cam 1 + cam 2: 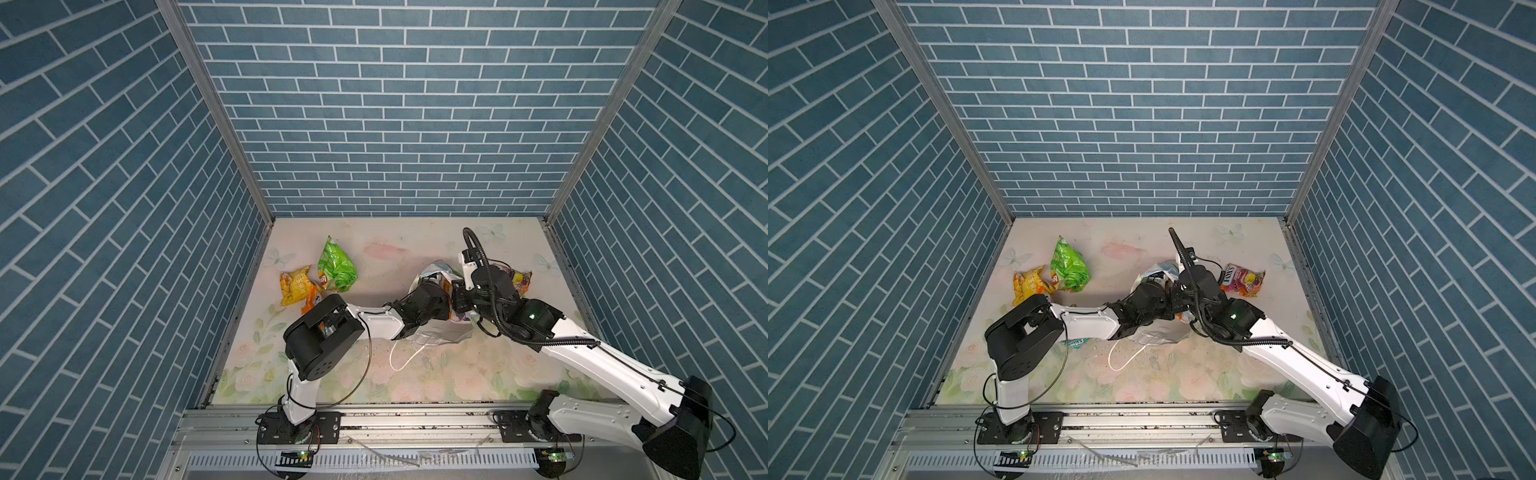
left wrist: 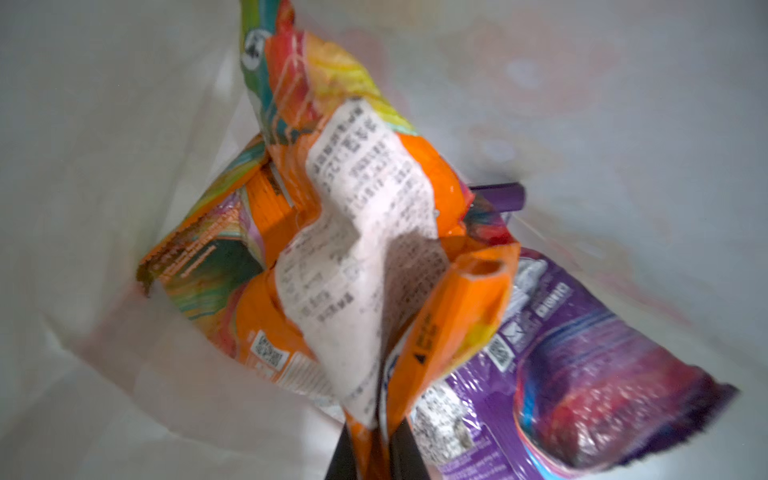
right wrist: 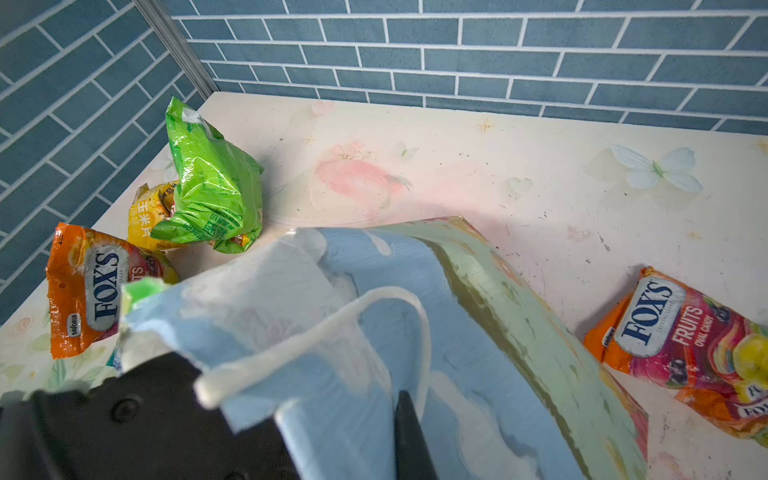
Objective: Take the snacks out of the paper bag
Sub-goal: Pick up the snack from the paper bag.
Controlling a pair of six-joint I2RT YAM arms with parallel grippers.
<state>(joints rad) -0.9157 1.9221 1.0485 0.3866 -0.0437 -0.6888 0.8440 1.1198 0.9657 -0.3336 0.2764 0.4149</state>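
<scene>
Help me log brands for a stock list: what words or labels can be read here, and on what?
"FOX'S", "SAVORIA": orange candy pack beside the yellow pack.
"SAVORIA", "FOX'S", "FRUITS OVAL CANDY": pink-and-orange candy pack lying alone.
"玉米片": yellow pack.
Green chip bag: print too blurred.
White sticker on the striped orange pack inside the paper bag: too blurred.
Purple pack: too blurred.

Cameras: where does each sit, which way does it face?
Top views: high above the front rail, looking down at the table; left arm and right arm show.
Left wrist: inside the paper bag, facing orange packet and purple packet; its fingers show.
Right wrist: outside the bag, facing the back wall; one finger shows.
Shared: right wrist and top views see the green chip bag.
</scene>
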